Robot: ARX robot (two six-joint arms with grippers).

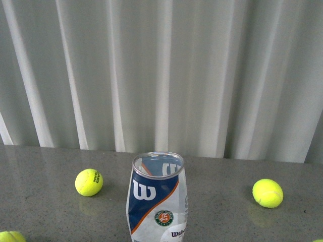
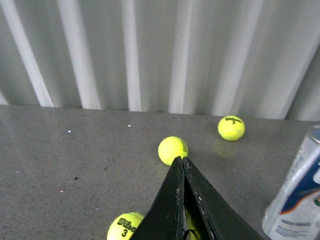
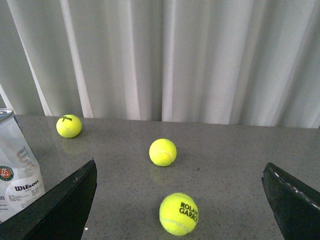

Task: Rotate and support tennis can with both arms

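Observation:
The tennis can [image 1: 155,199] stands upright and open-topped on the grey table at the front middle, blue and white with an orange stripe and a round red-green logo. Neither arm shows in the front view. In the left wrist view my left gripper [image 2: 181,162] is shut and empty, its black fingers [image 2: 170,200] pressed together; the can [image 2: 299,195] stands apart from it at the frame's edge. In the right wrist view my right gripper [image 3: 180,187] is open wide and empty, one finger [image 3: 65,205] close beside the can [image 3: 17,172].
Yellow tennis balls lie on the grey table [image 1: 222,212]: one left of the can [image 1: 89,182], one right [image 1: 267,193], one at the front left edge [image 1: 11,236]. A ball [image 3: 178,213] lies between my right jaws. A white pleated curtain [image 1: 161,70] hangs behind the table.

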